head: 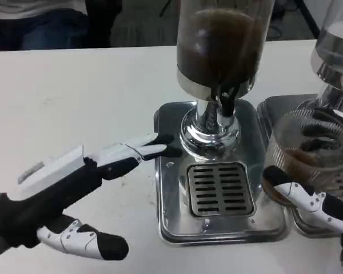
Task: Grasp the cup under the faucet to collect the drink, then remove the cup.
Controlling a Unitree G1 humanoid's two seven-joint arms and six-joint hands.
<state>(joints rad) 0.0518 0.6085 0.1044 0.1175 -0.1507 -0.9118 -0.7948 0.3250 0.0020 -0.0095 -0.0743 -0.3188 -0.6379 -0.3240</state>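
Observation:
The clear ribbed cup (pixel 310 149) holds some brown drink and stands to the right of the faucet (pixel 226 101), off the slotted grate (pixel 220 189). My right hand (pixel 315 204) grips the cup from the right side, a white and black finger wrapped across its base. My left hand (pixel 80 185) lies at the left over the table, holding nothing. Its fingers (pixel 142 149) are stretched out towards the foot of the dispenser (pixel 222 45), whose clear tank is full of dark drink.
The steel drip tray (pixel 170 200) sits under the dispenser. A second dispenser (pixel 337 48) with its own tray (pixel 277 105) stands at the right edge, just behind the cup. A person sits beyond the far table edge (pixel 74 48). Bare white tabletop (pixel 74 97) stretches to the left.

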